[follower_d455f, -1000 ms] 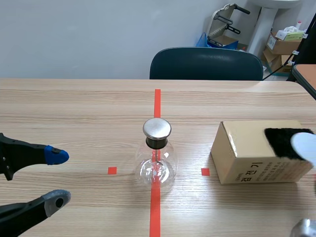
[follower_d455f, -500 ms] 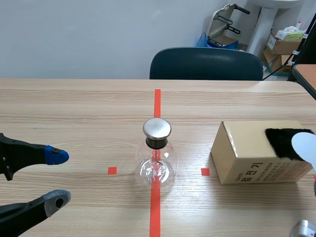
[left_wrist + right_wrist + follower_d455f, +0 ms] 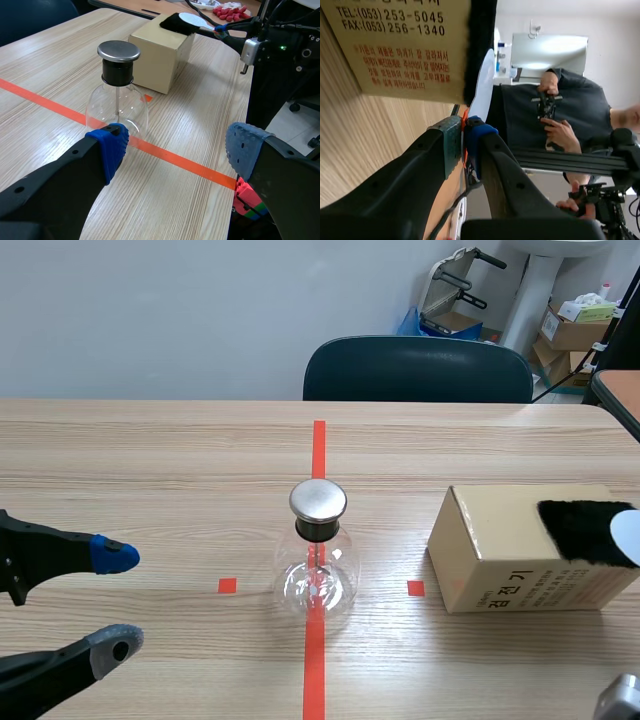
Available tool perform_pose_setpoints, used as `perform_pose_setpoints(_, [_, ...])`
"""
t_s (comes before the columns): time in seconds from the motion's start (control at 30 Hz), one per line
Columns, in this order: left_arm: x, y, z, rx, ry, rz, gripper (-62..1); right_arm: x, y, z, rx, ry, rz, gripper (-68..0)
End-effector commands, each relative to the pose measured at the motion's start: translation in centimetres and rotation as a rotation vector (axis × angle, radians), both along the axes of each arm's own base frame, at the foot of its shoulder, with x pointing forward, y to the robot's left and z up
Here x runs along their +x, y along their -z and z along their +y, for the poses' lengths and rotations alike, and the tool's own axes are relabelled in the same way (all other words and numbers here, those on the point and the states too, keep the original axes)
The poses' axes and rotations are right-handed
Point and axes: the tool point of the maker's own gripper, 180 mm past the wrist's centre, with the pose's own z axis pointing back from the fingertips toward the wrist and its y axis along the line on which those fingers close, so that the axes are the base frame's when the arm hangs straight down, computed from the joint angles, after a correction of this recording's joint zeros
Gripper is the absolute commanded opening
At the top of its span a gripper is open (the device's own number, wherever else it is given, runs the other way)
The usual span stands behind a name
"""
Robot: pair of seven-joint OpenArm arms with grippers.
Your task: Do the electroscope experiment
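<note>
Right gripper (image 3: 463,137) pinches the white disc (image 3: 482,85); rub it flat across the black fur (image 3: 580,530) on the box (image 3: 500,550) near the table's (image 3: 150,460) right edge. Left gripper (image 3: 118,600) spread.

A dark chair (image 3: 418,368) stands behind the wooden table (image 3: 150,460), cardboard boxes (image 3: 572,330) stacked beyond.

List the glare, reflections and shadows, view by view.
Scene view: soft highlight on the electroscope's metal cap, bright glints in its glass bulb. Left wrist view: pale sheen across the cap's top. Right wrist view: bright panel behind; the right pincer, gripping the white disc, reads dark against it.
</note>
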Motion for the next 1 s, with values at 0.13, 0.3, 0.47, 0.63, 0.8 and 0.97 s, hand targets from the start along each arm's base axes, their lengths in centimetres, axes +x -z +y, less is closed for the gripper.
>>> perform_pose_setpoints(0.13, [0.2,-0.8,-0.2,-0.031,-0.001,-0.011,-17.7,-0.4,-0.4,4.2,0.009,-0.262,-0.008,-65.8])
perform_pose_setpoints(0.3, [0.2,-0.8,-0.2,-0.032,-0.001,-0.012,-17.7,0.0,-0.6,2.3,0.006,-0.151,-0.017,-65.8])
perform_pose_setpoints(0.47, [0.2,-0.8,-0.3,-0.034,-0.001,-0.011,-17.7,0.3,-0.7,-1.4,-0.009,0.052,-0.027,-65.8])
perform_pose_setpoints(0.63, [0.2,-0.8,-0.3,-0.034,-0.002,-0.012,-17.7,-0.1,-0.5,3.3,0.002,-0.212,-0.011,-65.8])
perform_pose_setpoints(0.8, [0.2,-0.8,-0.3,-0.033,-0.001,-0.011,-17.7,-0.3,-0.4,3.3,0.008,-0.206,-0.007,-65.8])
perform_pose_setpoints(0.97, [0.2,-0.8,-0.3,-0.033,-0.001,-0.011,-17.7,0.0,-0.5,-1.8,-0.022,0.075,-0.013,-65.8])
